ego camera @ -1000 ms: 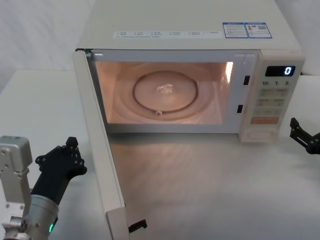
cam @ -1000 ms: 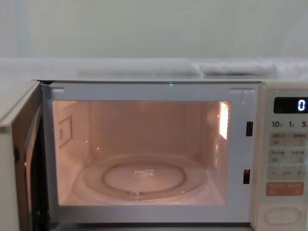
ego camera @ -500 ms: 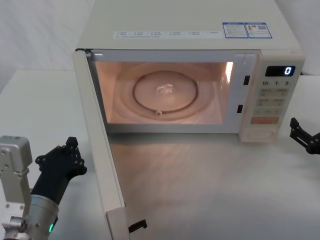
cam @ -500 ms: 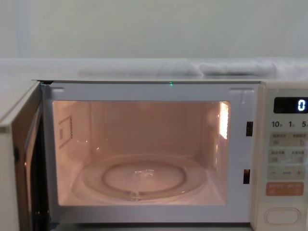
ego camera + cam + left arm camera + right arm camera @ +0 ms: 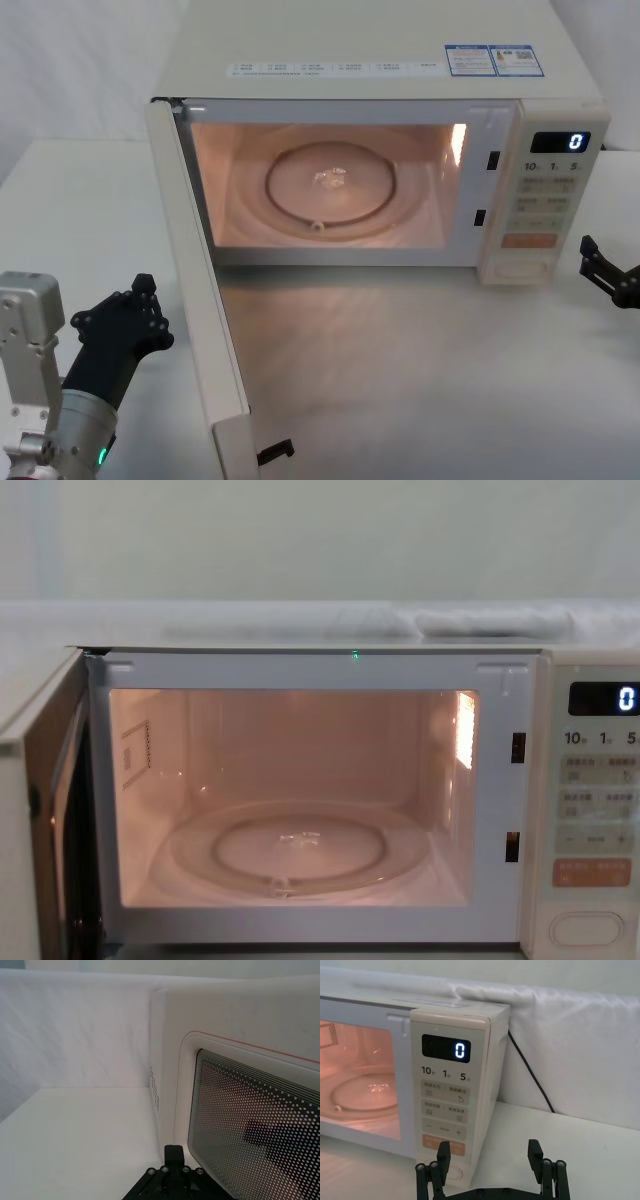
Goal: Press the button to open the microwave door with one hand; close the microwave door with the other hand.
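While the microwave door (image 5: 200, 290) stands open, right gripper (image 5: 490, 1157) fingers spread; left gripper's (image 5: 140, 305) seemingly together.

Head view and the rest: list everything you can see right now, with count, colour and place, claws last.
microwave: one, cream-white, back of the table, cavity lit.
microwave door: one, cream-white, swung wide open on the left.
glass turntable: one, clear, on the cavity floor.
display: one, black, shows 0, top of the panel.
button: one, cream oval, bottom of the panel.
cable: one, black, behind the microwave.
table: one, white.
left claw: black, outside the open door.
right claw: black, open, just right of the button.
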`<state>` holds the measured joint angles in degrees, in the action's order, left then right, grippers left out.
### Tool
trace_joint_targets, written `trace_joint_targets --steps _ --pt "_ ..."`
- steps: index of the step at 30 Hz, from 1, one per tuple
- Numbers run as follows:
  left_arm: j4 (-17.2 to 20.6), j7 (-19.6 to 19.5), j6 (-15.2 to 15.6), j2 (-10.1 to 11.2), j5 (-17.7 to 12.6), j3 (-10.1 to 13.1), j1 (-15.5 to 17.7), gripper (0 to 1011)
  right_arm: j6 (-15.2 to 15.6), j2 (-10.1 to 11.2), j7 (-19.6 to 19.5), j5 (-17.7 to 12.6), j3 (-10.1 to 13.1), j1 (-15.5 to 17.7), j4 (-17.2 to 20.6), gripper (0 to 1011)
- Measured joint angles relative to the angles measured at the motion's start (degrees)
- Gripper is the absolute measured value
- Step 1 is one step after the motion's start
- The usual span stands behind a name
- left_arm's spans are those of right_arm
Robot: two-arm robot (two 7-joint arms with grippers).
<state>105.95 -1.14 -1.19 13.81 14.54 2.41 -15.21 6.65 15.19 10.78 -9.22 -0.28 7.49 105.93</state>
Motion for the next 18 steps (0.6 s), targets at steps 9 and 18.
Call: trace_joint_targets --steps 9,18 --pt "0.0 0.0 0.0 0.0 0.0 0.0 0.0 0 0.0 0.0 0.0 0.0 0.0 0.0 0.0 1002" --pt "-0.2 -2.1 1.1 -0.4 -0.4 -0.4 -0.6 0 0.0 0.0 0.0 0.0 0.0 0.0 0.0 1002"
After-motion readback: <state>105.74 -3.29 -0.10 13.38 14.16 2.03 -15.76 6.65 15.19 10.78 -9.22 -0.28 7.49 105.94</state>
